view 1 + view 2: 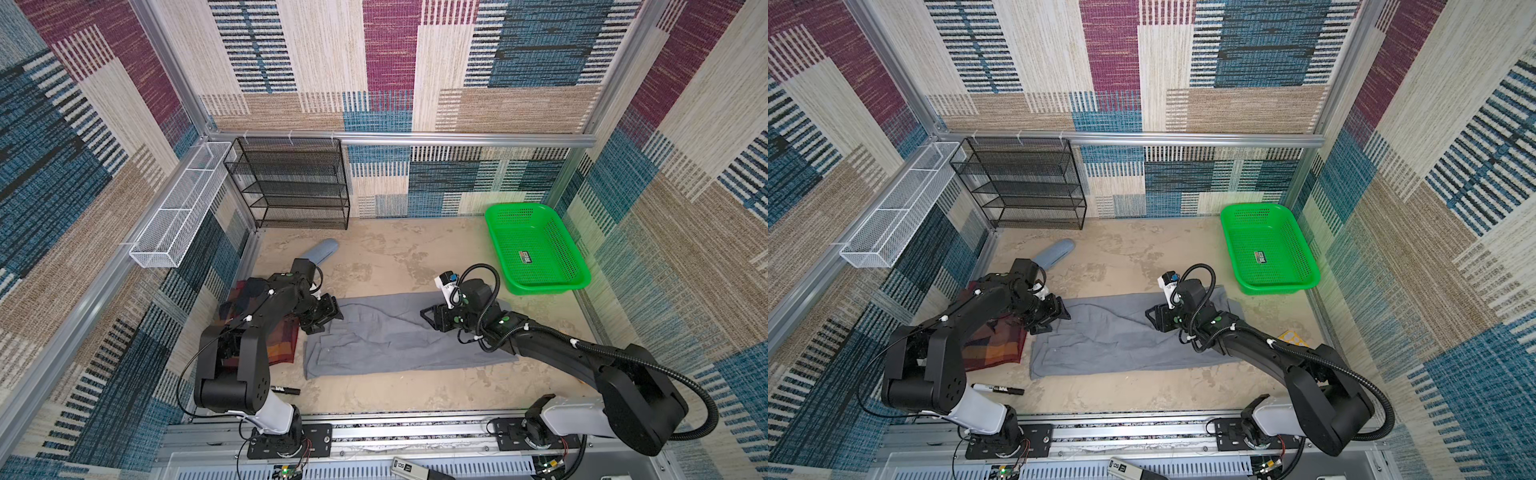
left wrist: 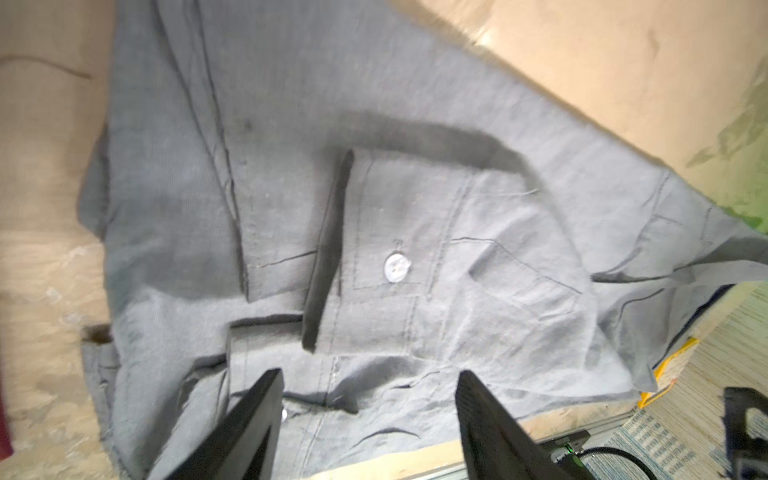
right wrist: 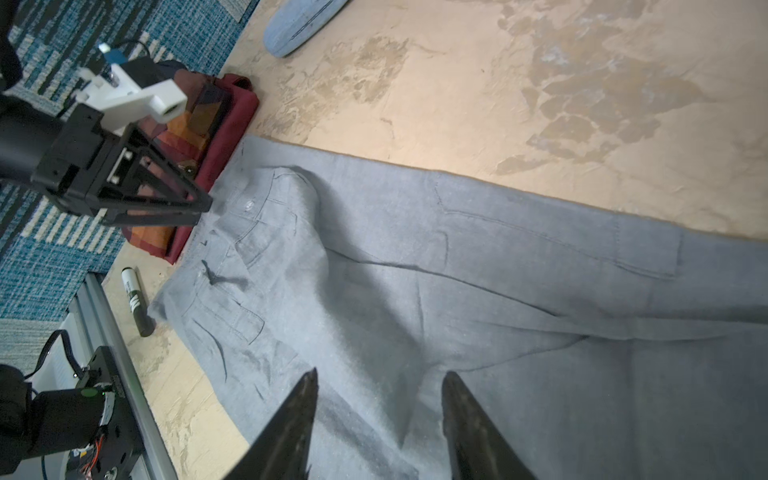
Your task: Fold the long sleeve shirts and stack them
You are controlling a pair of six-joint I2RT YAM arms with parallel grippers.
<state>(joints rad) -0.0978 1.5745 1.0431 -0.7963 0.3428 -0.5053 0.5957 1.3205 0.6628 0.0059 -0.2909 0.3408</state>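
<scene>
On the desk [image 1: 374, 257]: grey shirt [image 1: 399, 332] spread flat, likely limp, light
Hold: pinch edge corners, I'd judge
Left gripper [image 1: 328, 320]: spread, empty
Right gripper [image 1: 428, 320]: spread, empty

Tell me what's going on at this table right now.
A bimanual robot is folding shirts. A plain grey collared cloth shirt lies spread on the table. The left gripper hovers at its left end, the right gripper over its middle, both open, holding nothing. A folded patchwork plaid shirt lies beside that left end.
</scene>
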